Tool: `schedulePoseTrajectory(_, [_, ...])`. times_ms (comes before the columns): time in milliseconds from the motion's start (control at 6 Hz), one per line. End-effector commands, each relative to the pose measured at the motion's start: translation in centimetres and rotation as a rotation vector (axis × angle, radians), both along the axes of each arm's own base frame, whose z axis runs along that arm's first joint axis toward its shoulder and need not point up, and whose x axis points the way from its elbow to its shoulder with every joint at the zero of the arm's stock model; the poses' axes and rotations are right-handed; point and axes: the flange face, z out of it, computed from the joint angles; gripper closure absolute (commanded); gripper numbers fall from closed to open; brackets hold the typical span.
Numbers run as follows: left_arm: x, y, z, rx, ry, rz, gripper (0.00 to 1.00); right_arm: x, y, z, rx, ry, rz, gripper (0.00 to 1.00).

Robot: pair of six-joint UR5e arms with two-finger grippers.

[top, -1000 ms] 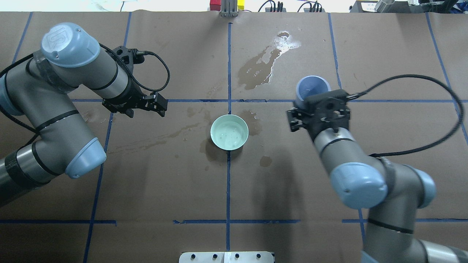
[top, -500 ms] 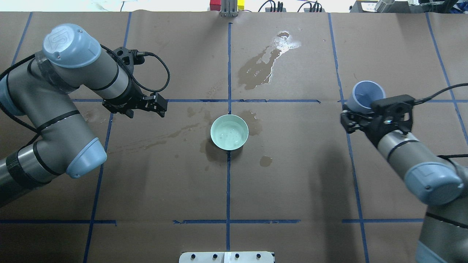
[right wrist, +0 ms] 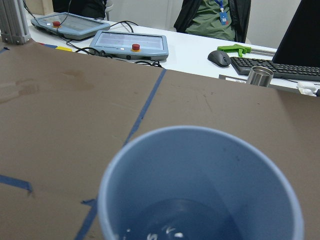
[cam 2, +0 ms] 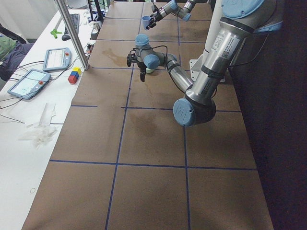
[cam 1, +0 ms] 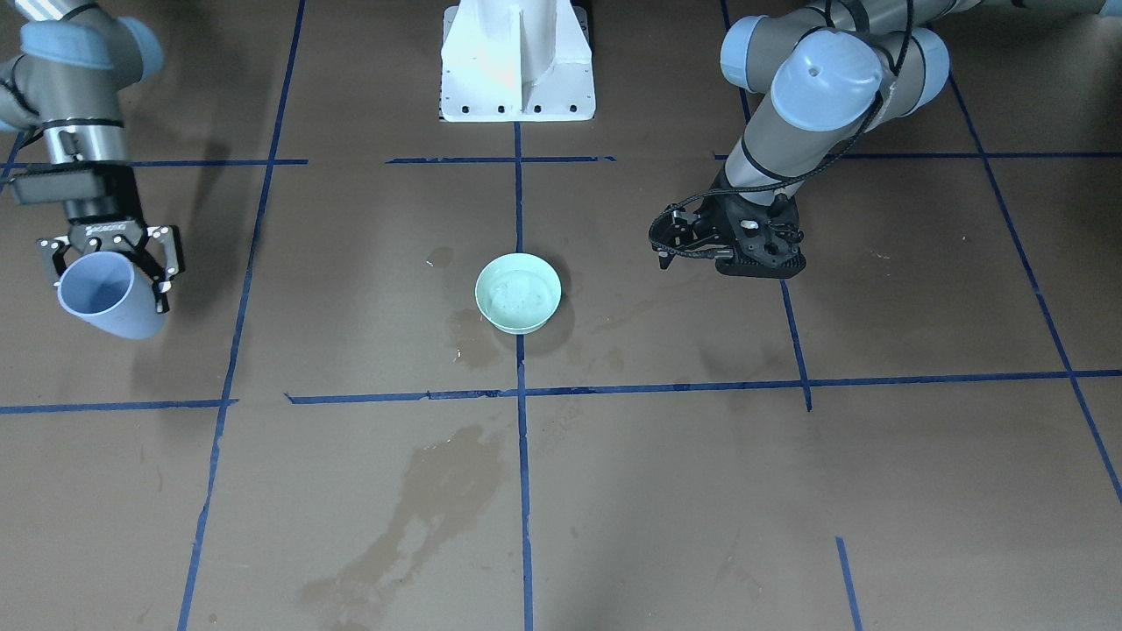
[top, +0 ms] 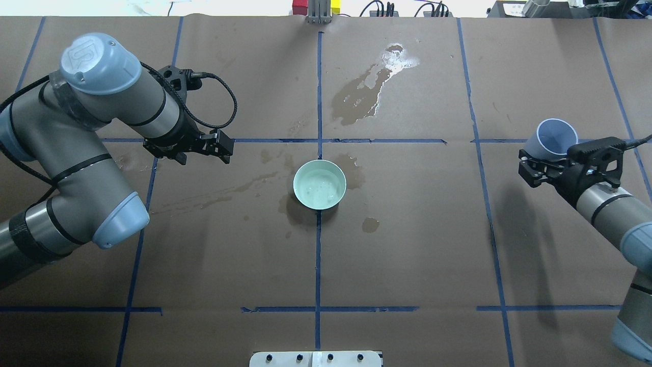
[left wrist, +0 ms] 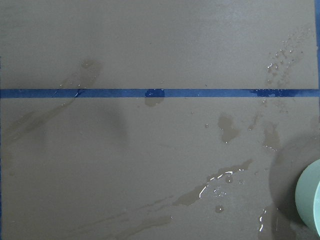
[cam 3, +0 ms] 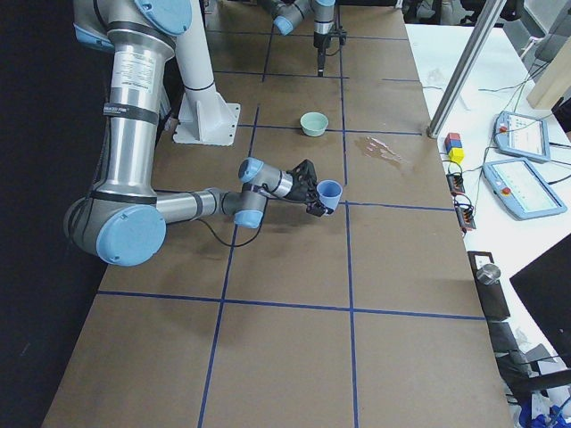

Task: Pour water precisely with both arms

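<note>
My right gripper (top: pixel 546 157) (cam 1: pixel 110 267) is shut on a pale blue cup (top: pixel 555 136) (cam 1: pixel 103 300), held tilted above the table's right side, far from the bowl. A little water (right wrist: pixel 167 227) glistens at the cup's bottom in the right wrist view. In the table's middle stands a mint-green bowl (top: pixel 319 184) (cam 1: pixel 518 294) with a faint sheen of water (top: pixel 321 191) inside. Left of the bowl my left gripper (top: pixel 225 147) (cam 1: pixel 663 246) hovers, seemingly open and empty. The bowl's rim (left wrist: pixel 311 200) shows at the left wrist view's right edge.
Wet stains (top: pixel 364 94) and a glossy puddle (top: pixel 400 57) mark the brown paper behind the bowl, with smaller blotches (top: pixel 371 224) around it. The white pedestal (cam 1: pixel 517 66) stands at the robot's side. Beyond the far edge are tablets (right wrist: pixel 132 45), a keyboard and a seated person (right wrist: pixel 212 17).
My right arm has carried the blue cup rightward, from just beside the bowl out to the table's right side. The left arm and the bowl have stayed put.
</note>
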Motion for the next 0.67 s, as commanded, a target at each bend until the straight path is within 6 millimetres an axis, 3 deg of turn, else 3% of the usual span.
schedulePoseTrajectory(0, [0.1, -0.1, -0.1, 0.001, 0.001, -0.001, 0.0, 1.1, 0.1, 5.2, 0.0, 0.001, -0.002, 1.0])
schedulePoseTrajectory(500, [0.4, 0.2, -0.1, 0.0, -0.001, 0.005, 0.0, 0.9, 0.1, 7.5, -0.026, 0.025, 0.0, 0.97])
